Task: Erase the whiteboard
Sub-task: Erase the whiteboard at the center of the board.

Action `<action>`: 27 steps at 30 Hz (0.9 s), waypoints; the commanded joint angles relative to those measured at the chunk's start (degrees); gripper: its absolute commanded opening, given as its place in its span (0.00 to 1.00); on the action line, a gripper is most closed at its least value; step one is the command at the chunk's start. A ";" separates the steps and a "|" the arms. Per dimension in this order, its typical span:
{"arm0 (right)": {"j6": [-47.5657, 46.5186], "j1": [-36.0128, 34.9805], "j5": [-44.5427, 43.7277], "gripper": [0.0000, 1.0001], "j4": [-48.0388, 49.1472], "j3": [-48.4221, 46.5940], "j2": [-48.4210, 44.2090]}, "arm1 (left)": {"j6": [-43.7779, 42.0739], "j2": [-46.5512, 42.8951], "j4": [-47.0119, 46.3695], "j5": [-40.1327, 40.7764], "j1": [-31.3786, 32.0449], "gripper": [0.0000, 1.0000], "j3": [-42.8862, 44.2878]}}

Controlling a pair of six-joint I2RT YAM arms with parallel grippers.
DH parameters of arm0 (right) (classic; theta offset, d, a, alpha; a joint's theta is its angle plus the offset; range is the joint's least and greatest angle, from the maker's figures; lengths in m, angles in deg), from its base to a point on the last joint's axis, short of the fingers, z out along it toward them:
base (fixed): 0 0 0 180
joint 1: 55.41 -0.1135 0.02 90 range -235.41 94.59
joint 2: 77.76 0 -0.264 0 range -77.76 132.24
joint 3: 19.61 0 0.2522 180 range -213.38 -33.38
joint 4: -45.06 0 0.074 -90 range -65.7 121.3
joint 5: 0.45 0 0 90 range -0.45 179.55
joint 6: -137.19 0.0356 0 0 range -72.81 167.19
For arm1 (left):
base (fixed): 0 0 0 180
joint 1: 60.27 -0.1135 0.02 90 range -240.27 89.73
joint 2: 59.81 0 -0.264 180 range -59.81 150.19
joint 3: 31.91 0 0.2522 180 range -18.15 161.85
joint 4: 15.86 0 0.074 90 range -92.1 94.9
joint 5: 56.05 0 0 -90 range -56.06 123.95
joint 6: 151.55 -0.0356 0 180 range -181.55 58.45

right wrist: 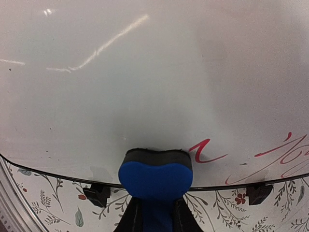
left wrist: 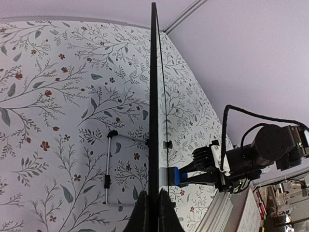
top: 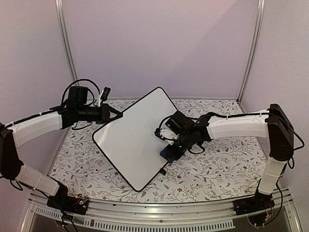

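The whiteboard [top: 135, 140] stands propped at an angle on the floral table, its black rim edge-on [left wrist: 154, 96] in the left wrist view. My left gripper [top: 115, 115] is shut on its upper left edge, fingertips [left wrist: 153, 212] pinching the rim. My right gripper [top: 170, 152] is shut on a blue eraser block [right wrist: 155, 176], whose dark felt face presses against the board's white face [right wrist: 145, 72] near its lower rim. Red marker strokes [right wrist: 205, 151] lie just right of the eraser, and more run toward the right edge. The eraser [left wrist: 177, 176] also shows touching the board from the side.
A wire stand [left wrist: 108, 174] sticks out behind the board. Two small black feet [right wrist: 99, 193] [right wrist: 259, 193] hang under its lower rim. The floral tablecloth [top: 217, 169] spreads all around, with pale walls behind and a metal rail [top: 154, 215] at the near edge.
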 commanded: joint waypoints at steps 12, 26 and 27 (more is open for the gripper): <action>1.17 0.33 1.10 0.08 -3.07 4.43 0.46 | -0.79 0.86 0.40 2.53 -0.97 0.00 -0.63; 1.32 0.93 -4.28 0.08 -2.26 -4.42 0.07 | -0.72 0.89 0.47 2.48 -0.93 0.00 -0.63; 1.12 0.99 -4.67 0.08 -2.32 -5.47 0.20 | -0.72 0.82 0.41 2.44 -0.95 0.00 -0.63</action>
